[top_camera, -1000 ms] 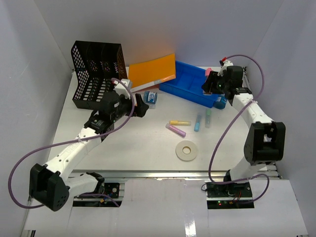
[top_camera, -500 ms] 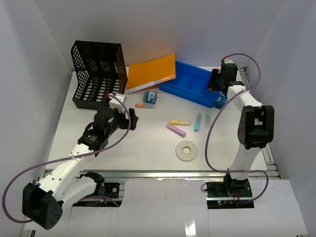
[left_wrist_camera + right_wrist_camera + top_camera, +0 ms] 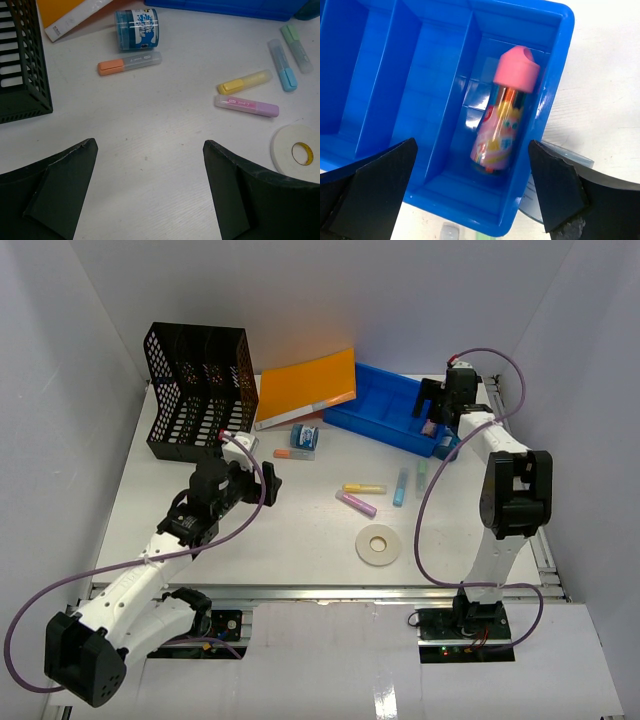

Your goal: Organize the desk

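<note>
The white desk (image 3: 290,530) carries scattered markers: orange (image 3: 129,63), yellow (image 3: 244,82), pink (image 3: 247,106), blue (image 3: 282,71) and green (image 3: 297,47). A white tape roll (image 3: 296,149) lies near the front. My left gripper (image 3: 150,144) hovers open over bare desk, nothing between its fingers. My right gripper (image 3: 472,144) stands open above the right end of the blue tray (image 3: 385,75). A pink-capped bottle (image 3: 505,110) lies in the tray's end compartment, free of the fingers. In the top view the right gripper (image 3: 432,408) is over the tray (image 3: 375,400).
A black mesh file rack (image 3: 195,390) stands at the back left, with an orange folder (image 3: 305,385) leaning beside it. A small blue printed tub (image 3: 136,29) lies by the orange marker. A teal round thing (image 3: 447,447) sits just right of the tray.
The right gripper has opened and the pink-capped bottle now lies loose in the tray. The left arm drew back from the tub over the last second.
</note>
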`<state>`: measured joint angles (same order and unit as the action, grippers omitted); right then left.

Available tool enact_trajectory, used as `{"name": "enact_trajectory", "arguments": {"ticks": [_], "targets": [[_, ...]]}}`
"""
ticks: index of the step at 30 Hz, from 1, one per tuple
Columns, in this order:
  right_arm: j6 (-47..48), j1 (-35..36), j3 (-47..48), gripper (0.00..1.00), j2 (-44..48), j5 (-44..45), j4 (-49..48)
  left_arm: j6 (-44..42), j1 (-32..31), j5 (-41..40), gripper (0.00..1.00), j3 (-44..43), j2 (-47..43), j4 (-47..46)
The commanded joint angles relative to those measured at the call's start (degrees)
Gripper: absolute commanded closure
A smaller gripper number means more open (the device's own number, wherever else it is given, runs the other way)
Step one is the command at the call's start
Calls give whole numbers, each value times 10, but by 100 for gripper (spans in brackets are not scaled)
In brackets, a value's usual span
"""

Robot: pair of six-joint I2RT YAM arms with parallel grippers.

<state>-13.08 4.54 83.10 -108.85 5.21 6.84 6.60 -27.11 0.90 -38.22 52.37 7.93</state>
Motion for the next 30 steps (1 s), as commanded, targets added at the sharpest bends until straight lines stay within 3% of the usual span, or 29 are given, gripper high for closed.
{"name": "enact_trajectory", "arguments": {"ticks": [1, 7, 11, 15, 21, 30], "targets": [[62, -10, -34, 8, 113, -120, -24, -5, 0, 43, 2, 8, -22, -21], [292, -17, -128, 9, 250, -550, 67, 15, -1, 97, 2, 19, -34, -43], [398, -2, -213, 8, 326, -633, 154, 80, -1, 141, 2, 18, -25, -43], [444, 3, -311, 8, 414, -626, 156, 181, -1, 192, 2, 31, -22, -50], [460, 0, -439, 10, 517, -596, 86, 292, -4, 192, 8, 34, 0, -36], [472, -5, -458, 10, 527, -546, 83, 343, -71, 86, 9, -14, 120, 3]]}}
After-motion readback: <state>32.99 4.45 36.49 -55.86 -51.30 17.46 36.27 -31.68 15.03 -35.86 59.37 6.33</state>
